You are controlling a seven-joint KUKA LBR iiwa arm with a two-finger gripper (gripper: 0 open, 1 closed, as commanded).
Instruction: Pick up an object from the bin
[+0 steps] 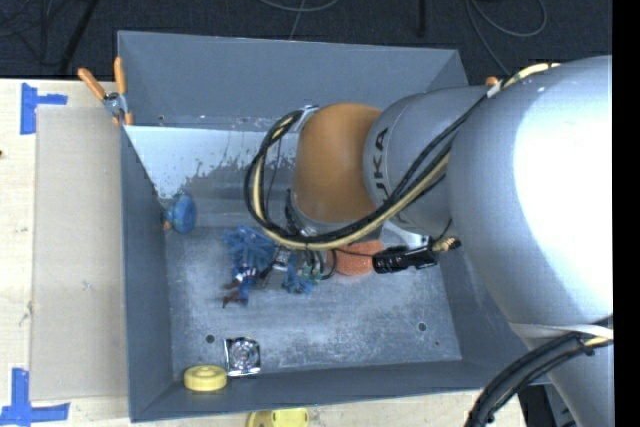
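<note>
Grey bin floor point(350, 325), crumpled blue tangle point(250, 255) mid-bin beside gripper point(298, 270), its opening untellable.

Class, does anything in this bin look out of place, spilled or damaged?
Only wear stands out: the bin's floor is scuffed whitish. A blue round thing lies alone against the left wall, apart from the blue heap.

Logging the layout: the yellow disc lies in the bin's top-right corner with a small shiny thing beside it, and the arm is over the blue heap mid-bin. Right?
No. The camera view shows the yellow disc in the bottom-left corner of the bin, not top-right. The small shiny thing is beside it, and the arm is over the blue heap mid-bin.
</note>
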